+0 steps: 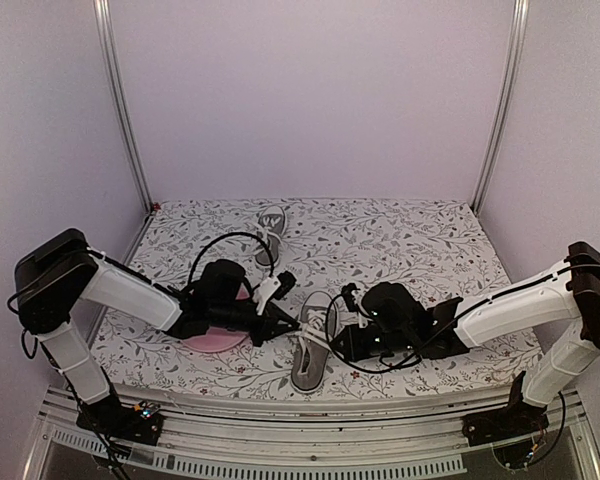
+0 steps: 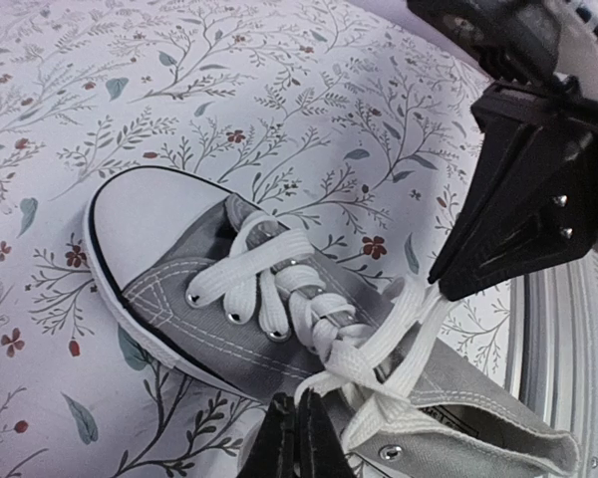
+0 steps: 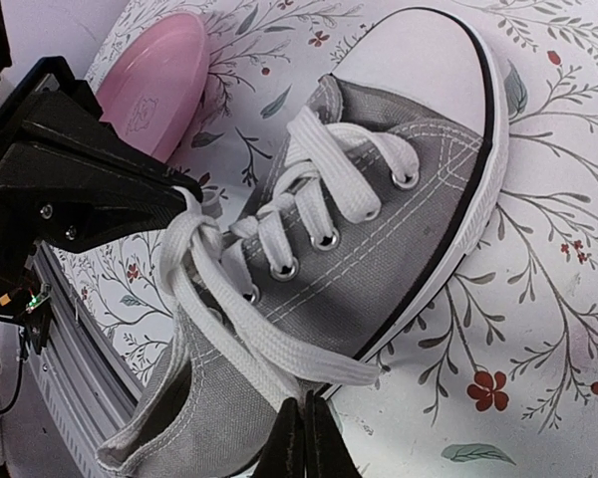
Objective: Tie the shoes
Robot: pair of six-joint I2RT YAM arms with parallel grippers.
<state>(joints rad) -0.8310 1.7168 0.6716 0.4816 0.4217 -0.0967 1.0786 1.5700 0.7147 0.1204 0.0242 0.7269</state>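
Shoe [image 1: 313, 352] being worked sits at the table's [image 1: 410, 240] near edge, about centre, toe away from that edge, between the two arms. Second shoe [image 1: 271, 228] lies well apart toward the far edge, centre, laces untied and nothing near it. Plate [image 3: 154, 75] is left of the near shoe, under the left arm.

Left gripper [image 2: 297, 413]: jaws pinched fully together on one strand of the laces [image 3: 329, 164] just beside the top eyelets. The right wrist view shows its tip gripping the strand. Right gripper [image 3: 301, 413]: also pinched tight, with the other strand running straight into its tips by the shoe's side. Both strands look lifted off the tongue.

Step, as I read it: start of tying the near shoe, with both ends picked up and no bow formed. The strands overlap near the top eyelets, so I can't tell if the first crossover is already in.

Next move likely calls for drawing the ends across each other or out to opposite sides to seat the crossover. Tension should stay gentle so the light shoe doesn't drag or tip. The fingertips are very near each other, so watch for a clash.
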